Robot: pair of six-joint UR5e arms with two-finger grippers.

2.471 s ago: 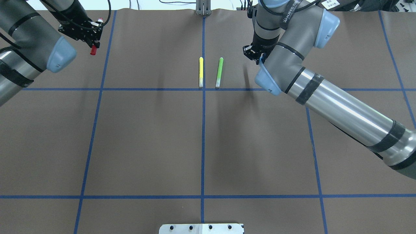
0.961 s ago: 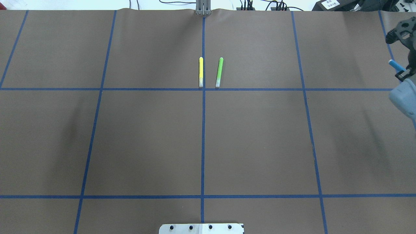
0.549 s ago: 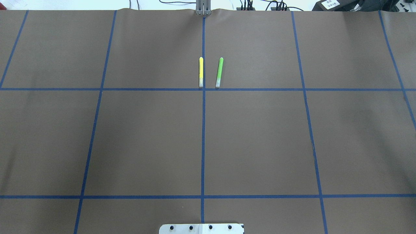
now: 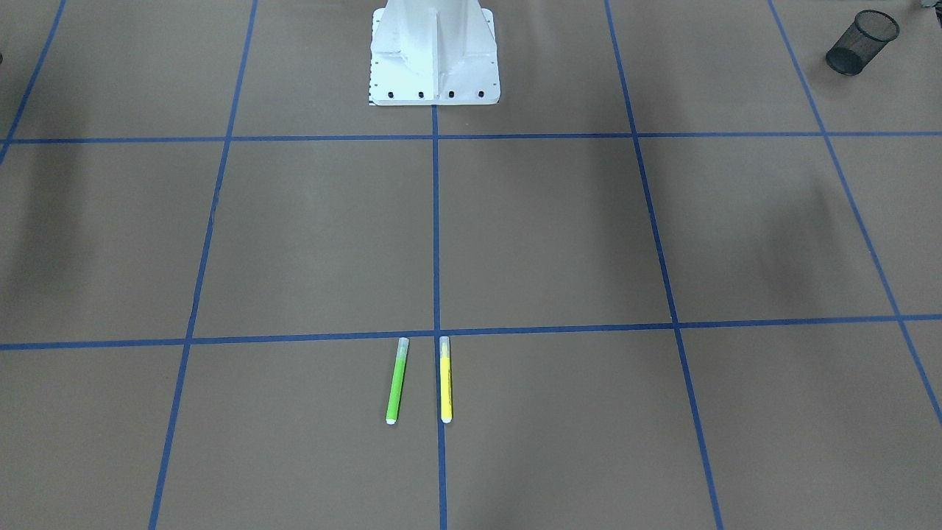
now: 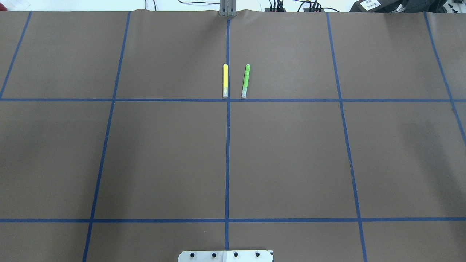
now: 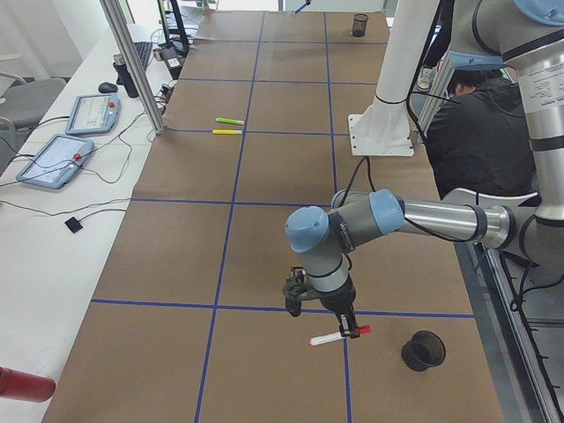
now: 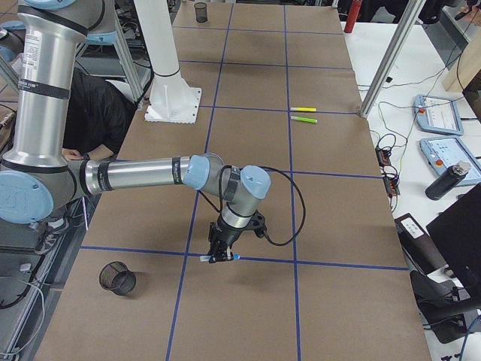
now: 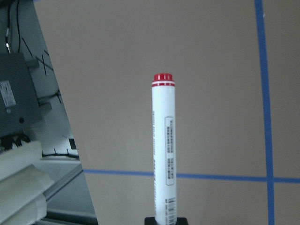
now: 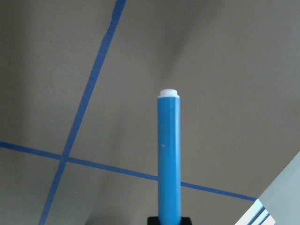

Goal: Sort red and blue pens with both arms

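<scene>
The red pen [image 8: 164, 150] has a white barrel and a red end and sticks out from my left gripper [image 8: 165, 220], which is shut on it. In the exterior left view the red pen [image 6: 328, 338] hangs well above the table, beside a black mesh cup [image 6: 424, 350], in the left gripper [image 6: 348, 329]. The blue pen [image 9: 169, 159] is held the same way by my right gripper [image 9: 168, 220]. In the exterior right view the blue pen [image 7: 233, 258] lies level in the right gripper [image 7: 219, 253], over a blue tape line, some way from another mesh cup [image 7: 117, 279].
A yellow marker [image 5: 225, 80] and a lime-green marker [image 5: 246, 80] lie side by side at the table's far middle. The white pedestal [image 4: 434, 51] stands at the robot's edge. A person [image 6: 476, 132] sits behind it. Tablets and cables lie on the white bench [image 6: 62, 159].
Both arms have left the overhead view, each carrying its pen outward: the left one off to the left, the right one off the right edge. The yellow and green markers have not moved.
</scene>
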